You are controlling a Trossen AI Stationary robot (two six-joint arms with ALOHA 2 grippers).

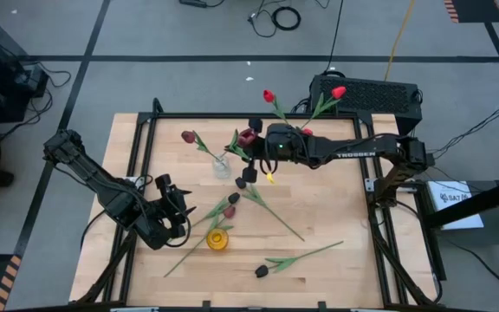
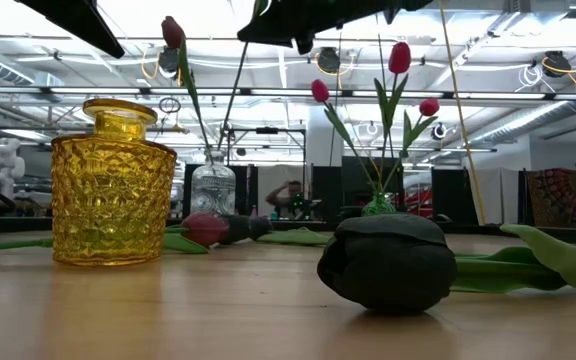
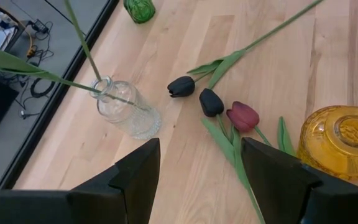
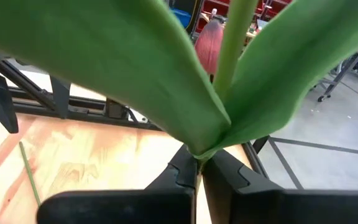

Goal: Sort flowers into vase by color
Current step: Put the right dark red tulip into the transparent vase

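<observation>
My right gripper (image 4: 197, 169) was clamped on a maroon tulip's stem (image 4: 238, 37); my left gripper (image 3: 194, 180) sat open near the yellow vase (image 3: 340, 140).

The right end effector (image 4: 197, 169) is closed on a green stem (image 4: 236, 37), its dark fingers (image 4: 182, 169) meeting just below the point where two broad leaves (image 4: 135, 68) diverge. A maroon flower head (image 4: 209, 46) shows behind the stem. The wooden table (image 4: 92, 162) lies beneath.
</observation>
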